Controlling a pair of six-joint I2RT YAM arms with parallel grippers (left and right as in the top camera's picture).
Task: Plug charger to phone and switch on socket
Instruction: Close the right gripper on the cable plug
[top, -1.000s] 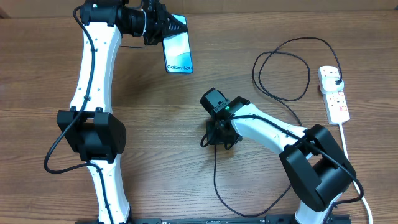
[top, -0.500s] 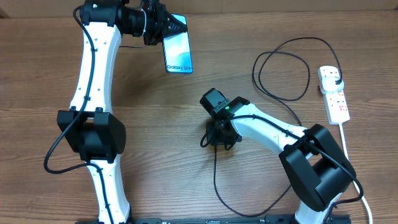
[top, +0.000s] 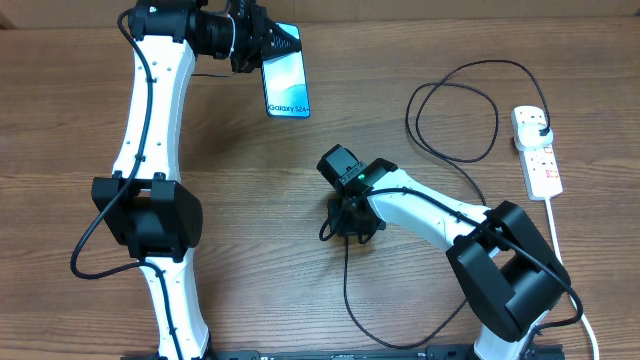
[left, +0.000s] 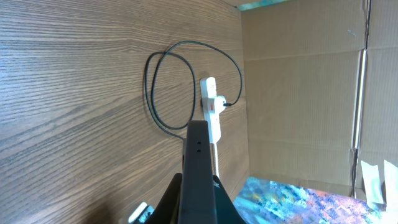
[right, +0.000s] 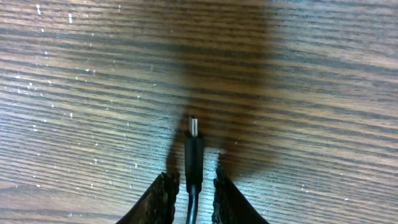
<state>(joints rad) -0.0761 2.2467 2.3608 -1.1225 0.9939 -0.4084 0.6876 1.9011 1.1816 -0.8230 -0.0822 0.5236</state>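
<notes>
My left gripper (top: 262, 45) is shut on the top end of the phone (top: 286, 84), holding it at the far side of the table with its blue screen facing up. The left wrist view shows the phone (left: 198, 168) edge-on as a dark bar between the jaws. The charger (top: 497, 120) loops from its black plug in the socket (top: 537, 150) across to my right gripper (top: 345, 222) at mid-table. In the right wrist view the connector tip (right: 194, 149) lies on the wood between the fingers (right: 163, 196), a narrow gap on each side.
The socket's white cord (top: 556, 235) runs down the right edge of the table. Charger slack (top: 346, 290) curls toward the front edge near the right arm's base. A cardboard wall (left: 298, 93) stands beyond the socket (left: 212, 112).
The right gripper's jaws have narrowed around the connector, and its wrist has shifted slightly left. The left arm and phone have not moved.
</notes>
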